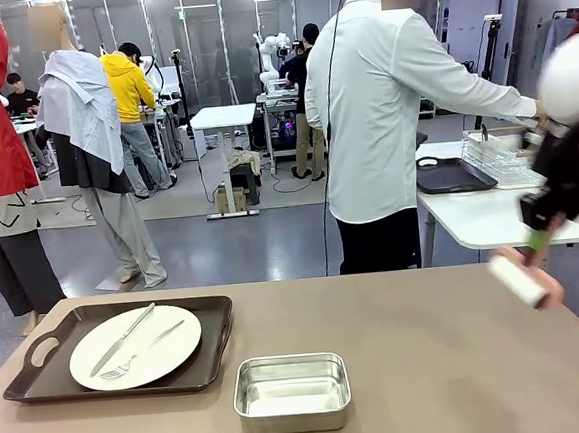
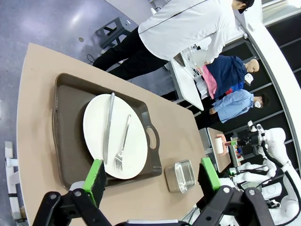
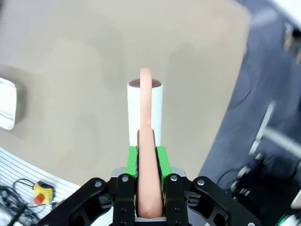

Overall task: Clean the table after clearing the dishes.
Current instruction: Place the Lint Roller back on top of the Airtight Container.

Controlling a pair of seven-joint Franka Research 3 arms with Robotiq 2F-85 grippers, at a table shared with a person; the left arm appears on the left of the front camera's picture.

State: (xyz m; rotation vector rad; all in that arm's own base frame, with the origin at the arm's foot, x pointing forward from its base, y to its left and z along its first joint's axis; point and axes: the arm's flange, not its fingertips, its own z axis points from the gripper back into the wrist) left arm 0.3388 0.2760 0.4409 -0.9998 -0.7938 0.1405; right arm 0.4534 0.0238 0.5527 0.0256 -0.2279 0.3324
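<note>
The right hand (image 1: pixel 537 240) hung over the right edge of the surface (image 1: pixel 411 362), clamped tight on the pink handle of a lint roller (image 1: pixel 515 281). The roller's white roll pointed down and to the left, well clear of the surface. The one white plate (image 1: pixel 175 354) lay on a dark tray (image 1: pixel 215 348) at the far left, well apart from that hand. A knife (image 1: pixel 124 340) and a fork (image 1: pixel 145 350) lay side by side on the plate. A steel pan (image 1: pixel 293 417) sat near the middle, between the tray and the right hand.

The left hand (image 2: pixel 151 173) was spread wide and held nothing, above the near left of the surface, with the tray just beyond its fingers. At the far side a person (image 1: pixel 371 100) in a white shirt stood turned toward a white table (image 1: pixel 480 217) on the right, which carried a second dark tray (image 1: pixel 454 175).
</note>
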